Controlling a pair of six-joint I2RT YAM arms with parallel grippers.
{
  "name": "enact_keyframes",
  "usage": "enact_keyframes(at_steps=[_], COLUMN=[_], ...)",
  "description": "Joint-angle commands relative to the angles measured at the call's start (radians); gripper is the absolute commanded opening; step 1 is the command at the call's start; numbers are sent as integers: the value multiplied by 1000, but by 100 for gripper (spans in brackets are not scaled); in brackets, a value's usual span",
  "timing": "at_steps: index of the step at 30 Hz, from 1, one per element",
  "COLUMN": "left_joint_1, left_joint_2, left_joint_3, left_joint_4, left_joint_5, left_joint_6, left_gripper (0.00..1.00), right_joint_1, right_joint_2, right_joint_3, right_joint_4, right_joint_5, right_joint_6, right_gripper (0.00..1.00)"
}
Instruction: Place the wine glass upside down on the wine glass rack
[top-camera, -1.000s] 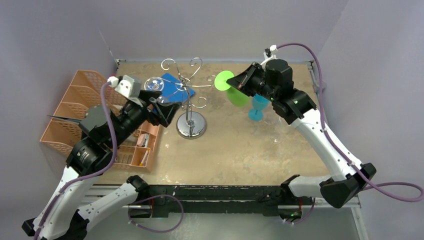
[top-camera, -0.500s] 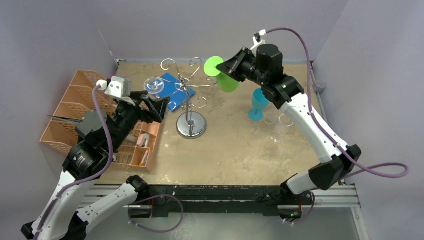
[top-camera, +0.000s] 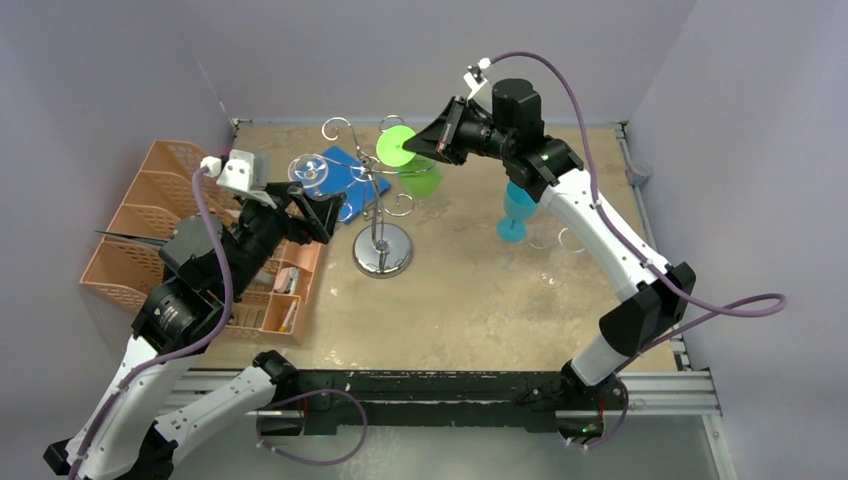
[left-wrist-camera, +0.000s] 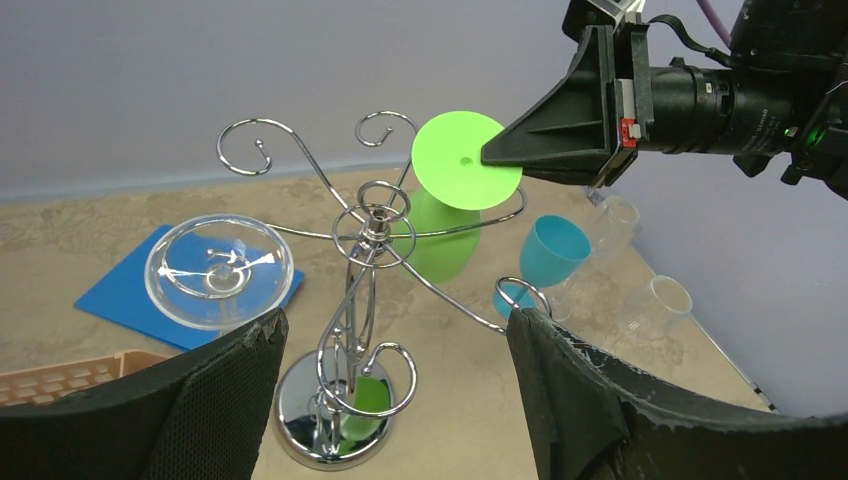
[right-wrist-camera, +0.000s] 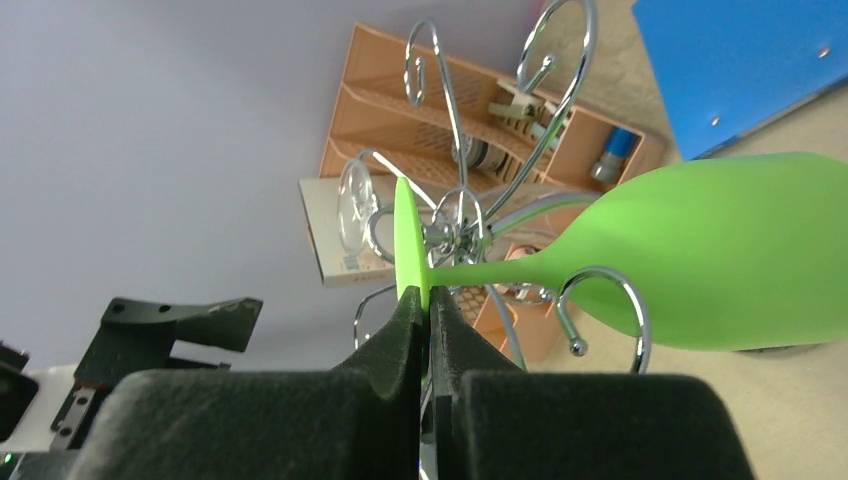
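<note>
Among rack (left-wrist-camera: 362, 262) arms, right gripper (right-wrist-camera: 421, 305) pinches glass (right-wrist-camera: 720, 260) foot-edge.

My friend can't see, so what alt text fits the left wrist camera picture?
The right gripper pinches the foot of a green wine glass, bowl hanging down, among the curled arms of a silver wine glass rack. A teal cup stands behind.
</note>
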Motion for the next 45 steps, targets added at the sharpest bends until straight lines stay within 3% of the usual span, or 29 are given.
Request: enact_keyframes(at_steps=[1, 8, 23, 38, 45], left_joint_1=[-4, -3, -3, -4, -4], left_joint_2=[15, 41, 28, 27, 26], left_joint_3=[-6, -12, -21, -24, -17], left_joint_4=[37, 166, 122, 109, 110], left_joint_5=[23, 41, 35, 59, 61], left_joint_6=[-30, -58, -84, -107, -114], left_gripper=[79, 79, 79, 79, 79], right_joint_1=[4, 4, -7, -29, -54], right_joint_2=[-25, -62, -149, -106, -63], right_joint_3=[37, -3, -25, -5, 37], right_joint_4=[-4, -36, -173, -140, -150], right_joint_5=[-101, -96, 109, 195, 159], right_joint_6=[26, 43, -43, -84, -98], right_gripper=[0, 0, 0, 0, 10])
